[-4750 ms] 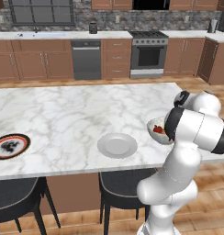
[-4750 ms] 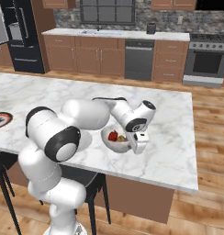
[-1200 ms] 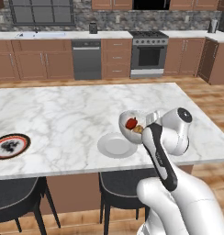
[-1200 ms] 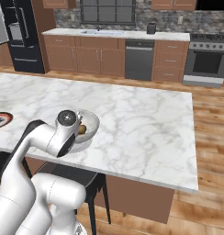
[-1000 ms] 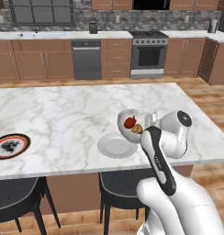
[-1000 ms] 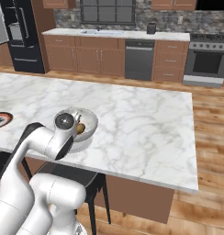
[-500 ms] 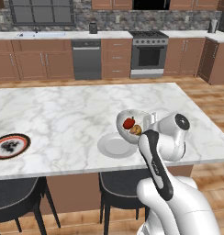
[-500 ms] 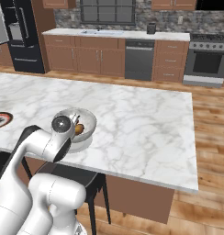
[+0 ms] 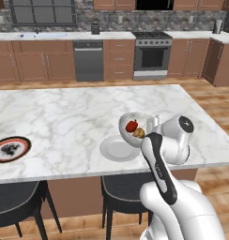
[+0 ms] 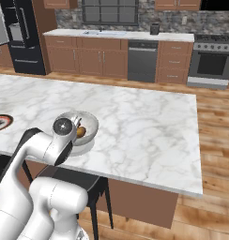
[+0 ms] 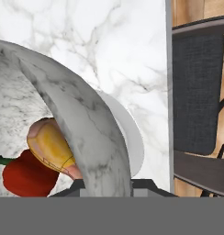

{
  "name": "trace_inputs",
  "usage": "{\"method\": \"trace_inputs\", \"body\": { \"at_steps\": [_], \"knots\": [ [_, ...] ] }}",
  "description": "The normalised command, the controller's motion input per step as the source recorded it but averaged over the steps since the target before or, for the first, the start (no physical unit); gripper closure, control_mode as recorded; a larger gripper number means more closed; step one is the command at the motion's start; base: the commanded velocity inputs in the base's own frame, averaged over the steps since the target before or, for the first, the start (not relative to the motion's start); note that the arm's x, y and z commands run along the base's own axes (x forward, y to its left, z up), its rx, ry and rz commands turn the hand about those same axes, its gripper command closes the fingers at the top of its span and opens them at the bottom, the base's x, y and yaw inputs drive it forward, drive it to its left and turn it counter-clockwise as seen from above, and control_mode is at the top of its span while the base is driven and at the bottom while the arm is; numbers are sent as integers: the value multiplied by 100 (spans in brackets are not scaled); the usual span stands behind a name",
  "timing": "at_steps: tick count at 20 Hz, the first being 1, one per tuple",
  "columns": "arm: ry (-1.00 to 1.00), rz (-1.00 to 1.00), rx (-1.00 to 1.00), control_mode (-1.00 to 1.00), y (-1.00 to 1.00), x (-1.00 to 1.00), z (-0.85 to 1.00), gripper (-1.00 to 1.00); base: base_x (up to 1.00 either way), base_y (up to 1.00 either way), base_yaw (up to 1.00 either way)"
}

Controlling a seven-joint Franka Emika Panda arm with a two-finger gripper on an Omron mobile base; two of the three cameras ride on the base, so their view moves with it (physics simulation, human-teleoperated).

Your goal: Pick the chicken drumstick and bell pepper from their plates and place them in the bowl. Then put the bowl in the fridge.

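Two items, the bell pepper [image 9: 131, 125] and the chicken drumstick [image 9: 139, 133], lie inside the bowl [image 9: 126, 130], which is raised and tilted above the grey-white plate [image 9: 117, 148] on the marble counter [image 9: 60, 122]. Gripper [image 11: 104, 186] clamped tight on the bowl's rim.

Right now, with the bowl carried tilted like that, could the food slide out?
Possibly. The bowl looks smooth and hard, so the glossy bell pepper could roll or slide. The chicken drumstick is oblong and probably shifts less. Both lie low against the wall, and the end effector grips one rim, so further tilt seems risky.
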Motion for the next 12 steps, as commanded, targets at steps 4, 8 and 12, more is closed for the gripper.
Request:
{"method": "trace_inputs", "body": {
  "at_steps": [4, 8, 12],
  "knots": [
    [0, 0, 0, 100, 0, 0, 0, 100, 0, 0, 0],
    [0, 0, 0, 100, 0, 0, 0, 100, -33, 0, 6],
    [0, 0, 0, 100, 0, 0, 0, 100, -73, -6, 15]
  ]
}}
